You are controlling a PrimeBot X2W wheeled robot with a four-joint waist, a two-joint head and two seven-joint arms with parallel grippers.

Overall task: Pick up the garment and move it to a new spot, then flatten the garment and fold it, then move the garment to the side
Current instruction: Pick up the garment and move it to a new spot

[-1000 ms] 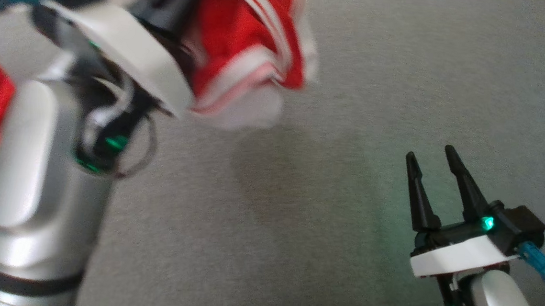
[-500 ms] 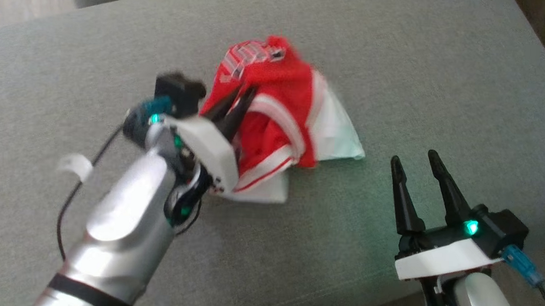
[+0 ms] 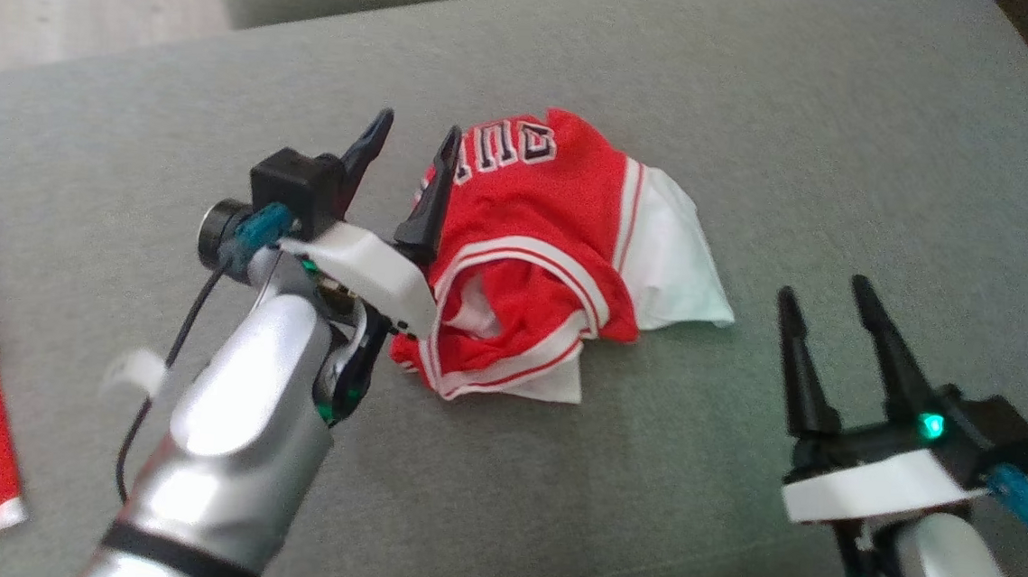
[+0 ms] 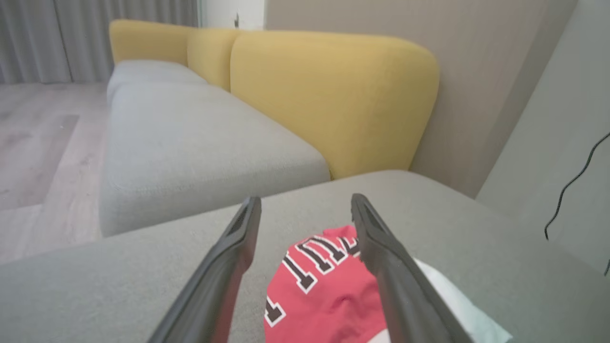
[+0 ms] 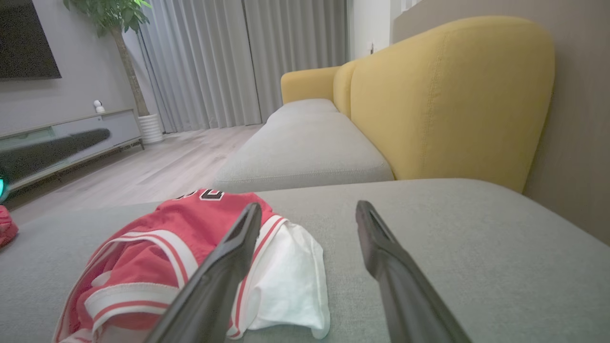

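left hand [image 3: 419,126] and right hand [image 3: 823,287] are spread; garment [image 3: 536,236] lies crumpled. pinch opposite hems, pull apart evenly.

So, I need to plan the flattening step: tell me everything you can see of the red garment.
The garment is a red jersey of thin fabric with white trim, black-and-white lettering and a white part on its right. It lies crumpled in a heap on the grey cushion. The open left hand stands at its left edge; contact is unclear.
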